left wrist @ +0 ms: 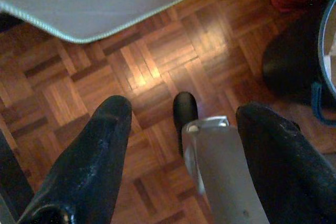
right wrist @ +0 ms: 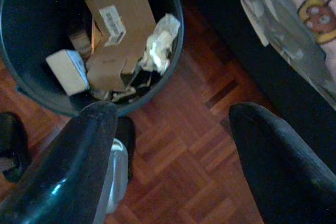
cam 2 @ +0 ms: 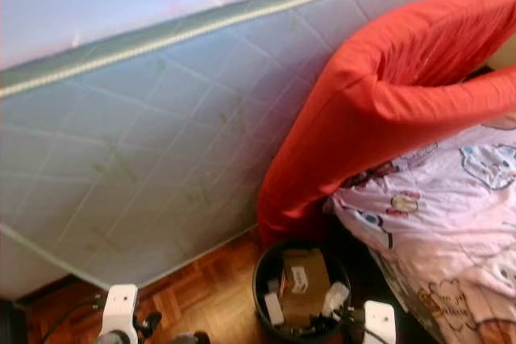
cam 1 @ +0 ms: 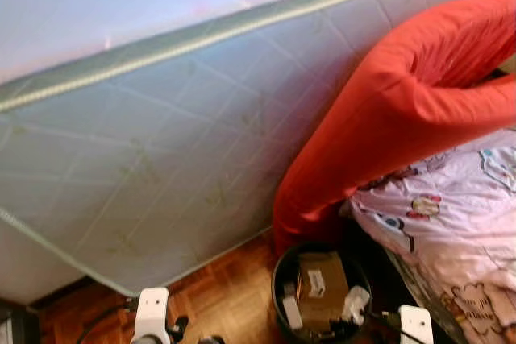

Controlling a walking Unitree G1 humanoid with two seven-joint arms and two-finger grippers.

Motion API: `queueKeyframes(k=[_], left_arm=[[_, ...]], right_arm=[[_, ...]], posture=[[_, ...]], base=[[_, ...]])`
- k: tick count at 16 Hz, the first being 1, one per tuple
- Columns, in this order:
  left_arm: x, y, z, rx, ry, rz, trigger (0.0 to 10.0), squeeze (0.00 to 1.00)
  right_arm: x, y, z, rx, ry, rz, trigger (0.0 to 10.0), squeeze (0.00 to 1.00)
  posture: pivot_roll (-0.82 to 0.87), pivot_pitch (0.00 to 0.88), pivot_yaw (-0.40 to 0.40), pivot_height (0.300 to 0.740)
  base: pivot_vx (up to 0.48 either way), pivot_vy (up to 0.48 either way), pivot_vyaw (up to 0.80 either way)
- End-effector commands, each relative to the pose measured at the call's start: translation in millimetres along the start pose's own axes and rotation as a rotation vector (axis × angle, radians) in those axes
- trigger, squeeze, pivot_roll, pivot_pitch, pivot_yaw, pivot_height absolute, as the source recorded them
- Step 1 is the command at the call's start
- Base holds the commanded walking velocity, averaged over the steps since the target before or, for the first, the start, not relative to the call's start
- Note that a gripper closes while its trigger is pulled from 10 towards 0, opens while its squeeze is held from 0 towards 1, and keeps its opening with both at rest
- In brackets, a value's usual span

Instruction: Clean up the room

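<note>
A black waste bin stands on the parquet at the foot of the bed. It holds a brown cardboard box, a small white box and crumpled plastic wrap. My right gripper hangs open high above the floor beside the bin, with nothing between its fingers. Over bare parquet to the left of the bin, my left gripper is also open and holds nothing. Below it I see my own silver leg.
A grey quilted mattress leans against the wall and takes up the left and middle. A big red cushion slumps from the bed onto the floor behind the bin. The bed with a pink cartoon-print sheet is at the right.
</note>
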State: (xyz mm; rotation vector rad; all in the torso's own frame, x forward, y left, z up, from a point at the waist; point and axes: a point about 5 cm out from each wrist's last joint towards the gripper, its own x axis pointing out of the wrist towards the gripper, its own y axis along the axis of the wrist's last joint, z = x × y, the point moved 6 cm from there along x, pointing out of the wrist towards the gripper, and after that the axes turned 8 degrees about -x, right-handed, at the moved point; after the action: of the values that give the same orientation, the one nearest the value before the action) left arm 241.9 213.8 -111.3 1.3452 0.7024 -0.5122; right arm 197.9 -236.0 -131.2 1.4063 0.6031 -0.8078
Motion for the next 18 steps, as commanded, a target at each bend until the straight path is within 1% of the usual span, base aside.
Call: queueKeyframes(k=[1,6,14,18], left_arm=[[-3.7,-13.5,-8.2,-0.011,0.021,-0.041,10.0,0.00],[-3.9,-15.3,-7.8,-0.012,0.021,-0.047,10.0,0.00],[-2.9,-15.3,-2.2,-0.021,0.019,-0.044,10.0,0.00],[-2.7,-14.8,-0.9,-0.020,0.018,-0.042,10.0,0.00]], right_arm=[[-3.0,-14.0,1.5,0.010,-0.003,-0.038,10.0,0.00],[-3.1,-14.3,2.0,0.013,-0.002,-0.041,10.0,0.00],[-3.9,-17.5,1.9,0.001,0.005,-0.049,10.0,0.00],[-4.0,-20.5,-9.8,-0.009,0.023,-0.052,10.0,0.00]], posture=[[0.04,0.175,0.001,0.740],[0.04,0.187,0.003,0.740],[0.05,0.187,-0.011,0.740],[0.05,0.184,-0.013,0.740]], base=[[-0.289,0.000,0.00],[-0.288,0.000,0.00],[-0.286,0.000,0.00],[0.000,0.000,0.00]])
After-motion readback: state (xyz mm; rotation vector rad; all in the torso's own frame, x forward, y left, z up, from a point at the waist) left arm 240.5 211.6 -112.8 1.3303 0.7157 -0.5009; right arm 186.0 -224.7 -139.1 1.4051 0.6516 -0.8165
